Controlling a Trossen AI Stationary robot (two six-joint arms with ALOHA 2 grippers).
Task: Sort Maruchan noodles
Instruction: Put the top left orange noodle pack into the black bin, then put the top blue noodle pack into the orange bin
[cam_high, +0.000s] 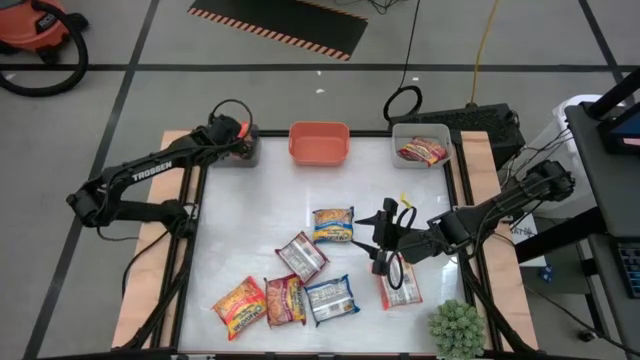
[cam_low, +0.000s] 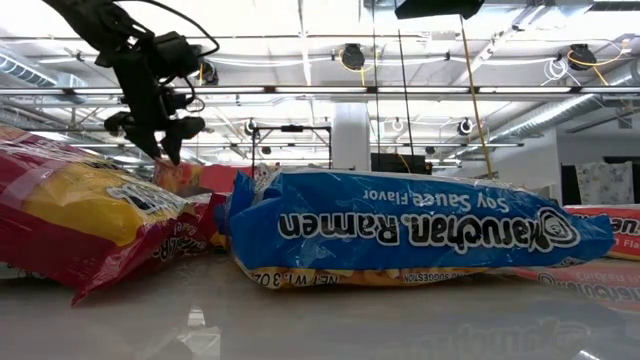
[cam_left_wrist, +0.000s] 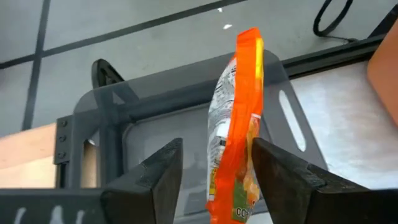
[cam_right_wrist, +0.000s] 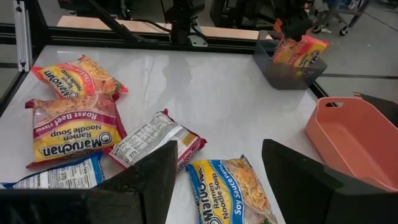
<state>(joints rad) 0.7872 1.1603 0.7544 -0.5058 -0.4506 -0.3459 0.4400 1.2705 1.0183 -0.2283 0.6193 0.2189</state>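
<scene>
Jaws first: on my left gripper (cam_left_wrist: 214, 180) they stand apart on either side of an orange packet (cam_left_wrist: 239, 118), which stands on edge between them, long axis running up and down away from the wrist, directly over the dark grey bin (cam_high: 243, 148) at the far left corner of the tabletop (cam_high: 250, 220); whether the pads touch the wrapper I cannot tell, though I judge the packet is being let go into that bin; the orange bin (cam_high: 319, 142) sits beside it, and the grey bin at far right (cam_high: 421, 150) holds a red-and-yellow packet (cam_high: 421, 152); on my right gripper (cam_high: 388, 250) the jaws are wide apart and empty, hovering high near mid-table; the nearest loose piece to them is the blue-and-yellow soy sauce packet (cam_right_wrist: 233, 193), lying flat just ahead of the jaws, long axis running roughly away from them; a red-and-white packet (cam_high: 400, 285) lies flat just beside that gripper on the near side, long axis roughly front to back; the right arm is far nearer both than the left; a further cluster (cam_high: 285, 295) lies flat nearer the front left; I judge the soy sauce packet the natural next pick, needing a forward drop.
</scene>
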